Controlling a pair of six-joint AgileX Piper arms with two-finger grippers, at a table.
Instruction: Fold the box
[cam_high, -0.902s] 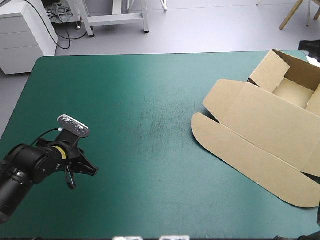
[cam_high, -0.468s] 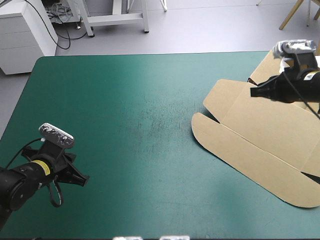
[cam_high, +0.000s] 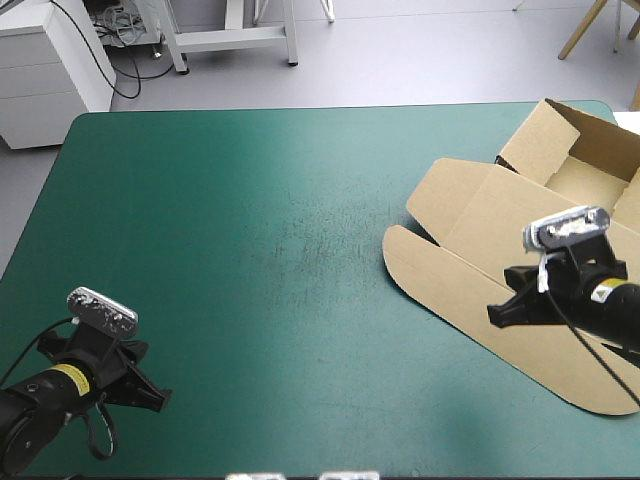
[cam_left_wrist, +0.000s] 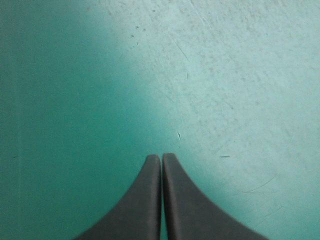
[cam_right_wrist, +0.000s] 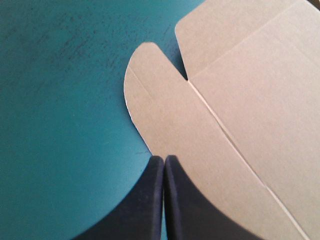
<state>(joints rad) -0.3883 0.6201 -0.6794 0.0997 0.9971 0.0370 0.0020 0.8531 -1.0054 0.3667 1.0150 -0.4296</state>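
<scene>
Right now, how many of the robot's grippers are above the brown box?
1. The right gripper, jaws shut, is over the box, at the edge of its flat front flap. The left gripper, jaws shut, is over the teal-green cover, far from it.

The left end effector (cam_high: 152, 395) drew back in steps toward the near left corner of the counter (cam_high: 260, 200), and ended nearer and farther left than it had been earlier. The right end effector (cam_high: 497, 312) was out of sight but for its tip at first. Just before, it hung over the far right part of the box (cam_high: 480, 215), beside the raised walls. It then came nearer and ended over the flat near flap, its tip close to that flap's left edge.
</scene>
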